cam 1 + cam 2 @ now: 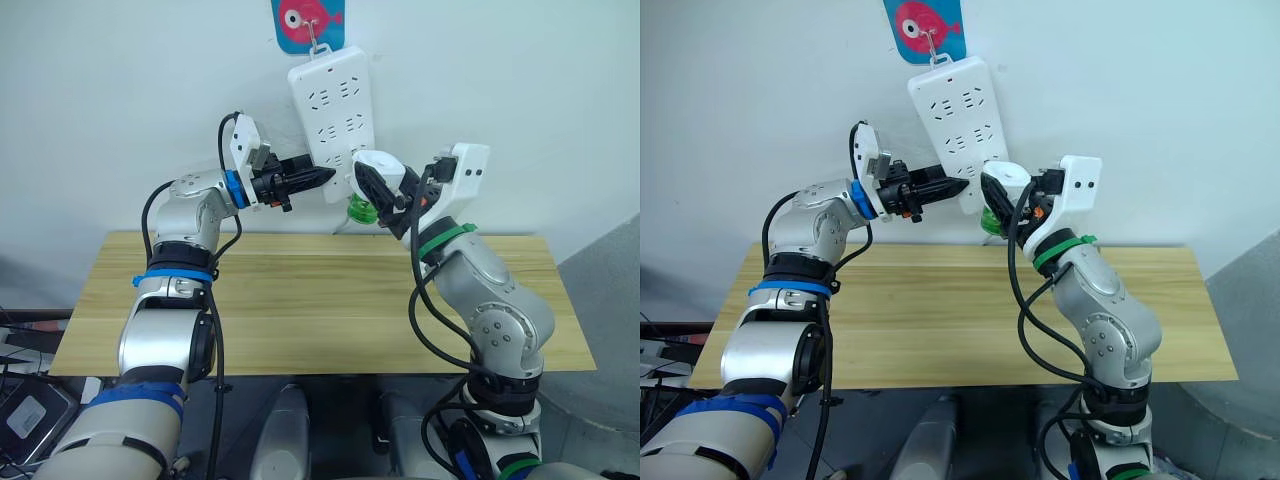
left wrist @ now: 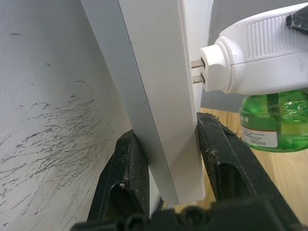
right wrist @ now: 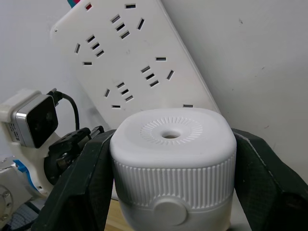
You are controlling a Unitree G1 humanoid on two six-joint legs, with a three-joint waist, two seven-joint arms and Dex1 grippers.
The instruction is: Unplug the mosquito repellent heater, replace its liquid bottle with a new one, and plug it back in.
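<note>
Right gripper clamps the mosquito repellent heater at the lower right end of the power strip, over the far edge of the wooden table. Left gripper pinches the strip's lower end from the left. Left wrist view shows the heater's two metal prongs exposed beside the strip, green liquid bottle beneath. Right wrist view shows its ribbed white rounded shell with a vented round hole on top.

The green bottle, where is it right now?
The green bottle hangs under the mosquito repellent heater, held in the right hand beside the power strip on the wall.
</note>
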